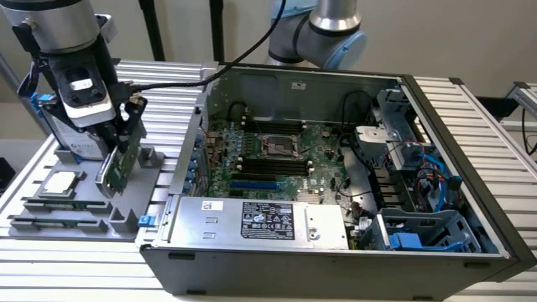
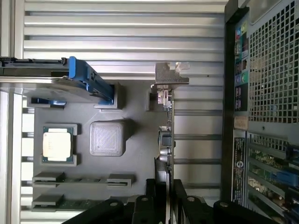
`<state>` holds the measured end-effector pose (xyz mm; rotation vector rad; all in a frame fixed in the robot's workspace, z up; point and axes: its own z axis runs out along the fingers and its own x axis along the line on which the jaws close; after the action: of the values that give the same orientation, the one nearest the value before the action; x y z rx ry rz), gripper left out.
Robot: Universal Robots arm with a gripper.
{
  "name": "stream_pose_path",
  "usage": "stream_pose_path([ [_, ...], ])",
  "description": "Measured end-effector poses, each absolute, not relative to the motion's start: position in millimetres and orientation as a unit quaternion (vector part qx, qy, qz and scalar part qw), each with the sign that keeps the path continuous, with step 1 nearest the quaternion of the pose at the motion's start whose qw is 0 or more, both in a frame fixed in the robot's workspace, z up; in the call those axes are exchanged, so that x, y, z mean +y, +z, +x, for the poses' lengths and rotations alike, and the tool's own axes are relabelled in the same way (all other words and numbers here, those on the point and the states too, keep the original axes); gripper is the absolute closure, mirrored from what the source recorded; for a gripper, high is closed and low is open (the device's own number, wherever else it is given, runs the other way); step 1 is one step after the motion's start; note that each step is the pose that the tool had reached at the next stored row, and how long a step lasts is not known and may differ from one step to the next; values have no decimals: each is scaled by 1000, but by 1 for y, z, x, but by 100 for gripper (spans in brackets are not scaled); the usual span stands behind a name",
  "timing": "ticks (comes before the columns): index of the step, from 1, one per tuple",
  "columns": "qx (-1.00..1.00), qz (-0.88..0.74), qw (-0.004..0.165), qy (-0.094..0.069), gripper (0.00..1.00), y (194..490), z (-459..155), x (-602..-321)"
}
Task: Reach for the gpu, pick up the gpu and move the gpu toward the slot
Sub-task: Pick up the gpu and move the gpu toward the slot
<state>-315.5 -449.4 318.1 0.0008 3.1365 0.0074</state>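
In the exterior view, the arm is pointing straight down at the exterior view's left. Its gripper [image 1: 123, 135] is closing on the top of the gpu [image 1: 117, 167], a green card hanging slightly tilted over the gray fixture [image 1: 155, 156]. In the wrist view, the jaws are pinching the gpu, which is showing edge-on, thin and dark, with its silver bracket [image 2: 171, 74] at the far end.

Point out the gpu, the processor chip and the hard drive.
gpu [image 1: 117, 167]: exterior view, green board face.
processor chip [image 2: 57, 144]: wrist view, silver lid.
hard drive [image 2: 88, 82]: wrist view, blue side rail.
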Motion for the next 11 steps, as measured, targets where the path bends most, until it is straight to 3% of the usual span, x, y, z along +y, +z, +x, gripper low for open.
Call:
stream_pose_path([
  [11, 1000, 0, 0, 2, 74, 368, -291, -450],
])
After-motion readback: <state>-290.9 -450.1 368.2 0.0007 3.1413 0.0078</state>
